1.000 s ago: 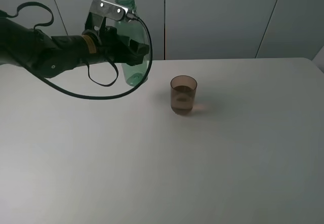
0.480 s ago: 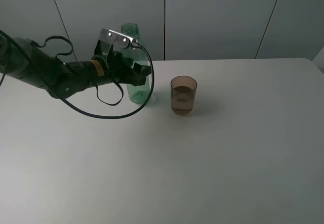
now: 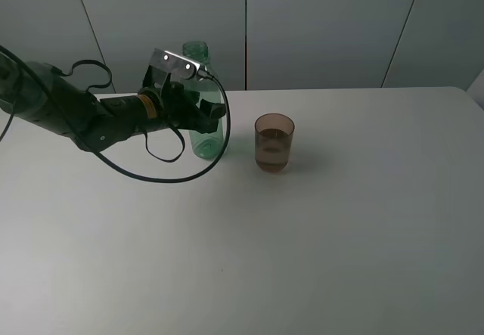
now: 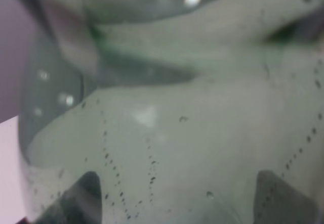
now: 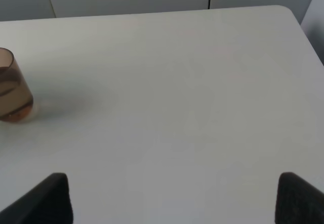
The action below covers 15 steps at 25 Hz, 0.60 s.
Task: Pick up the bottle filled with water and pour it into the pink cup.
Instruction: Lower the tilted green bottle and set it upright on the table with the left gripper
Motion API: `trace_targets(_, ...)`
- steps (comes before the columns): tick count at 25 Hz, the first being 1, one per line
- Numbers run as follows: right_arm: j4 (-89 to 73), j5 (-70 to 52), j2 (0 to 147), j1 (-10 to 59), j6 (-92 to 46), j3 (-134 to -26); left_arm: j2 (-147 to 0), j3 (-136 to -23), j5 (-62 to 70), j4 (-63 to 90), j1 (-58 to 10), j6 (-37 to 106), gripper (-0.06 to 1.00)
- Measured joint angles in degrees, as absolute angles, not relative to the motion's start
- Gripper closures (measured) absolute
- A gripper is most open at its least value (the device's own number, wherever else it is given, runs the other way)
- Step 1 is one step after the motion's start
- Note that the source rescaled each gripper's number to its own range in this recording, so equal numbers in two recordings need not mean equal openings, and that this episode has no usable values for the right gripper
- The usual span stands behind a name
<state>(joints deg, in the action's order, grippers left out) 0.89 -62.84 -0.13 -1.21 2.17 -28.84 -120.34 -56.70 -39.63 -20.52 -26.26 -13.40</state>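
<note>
The green transparent bottle (image 3: 203, 134) stands upright, capless, with its base at the table, just left of the pink cup (image 3: 274, 142). My left gripper (image 3: 208, 112) is closed around the bottle's middle. In the left wrist view the bottle (image 4: 172, 133) fills the picture, with droplets on its wall, between my fingertips (image 4: 76, 201). The cup is upright with some liquid in it and also shows in the right wrist view (image 5: 12, 95). My right gripper (image 5: 174, 204) is open and empty over bare table, well to the right of the cup and out of the high view.
The white table (image 3: 318, 237) spreads wide in front of and to the right of the cup. A grey panelled wall (image 3: 325, 25) runs behind its far edge. The left arm's black cable (image 3: 162, 176) loops down to the table in front of the bottle.
My left arm has lowered the bottle from above the table down to the surface, a little to the right, nearer the cup. The cup has not moved.
</note>
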Motion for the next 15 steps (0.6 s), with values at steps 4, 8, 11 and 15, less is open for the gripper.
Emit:
trace_targets(4, 0.89, -62.84, -0.13, -1.21, 2.17, -28.84, -120.34, -56.7, -38.79, -20.52, -26.26, -13.4, 0.92)
trace_targets(8, 0.89, -62.84, -0.13, -1.21, 2.17, -28.84, -120.34, -56.7, -38.79, -20.52, -26.26, -13.4, 0.92)
trace_targets(11, 0.89, -62.84, -0.13, -1.21, 2.17, -28.84, -120.34, -56.7, -38.79, -20.52, -26.26, -13.4, 0.74)
trace_targets(15, 0.89, -62.84, -0.13, -1.21, 2.17, -28.84, -120.34, -56.7, -38.03, -20.62, -26.26, -15.13, 0.01)
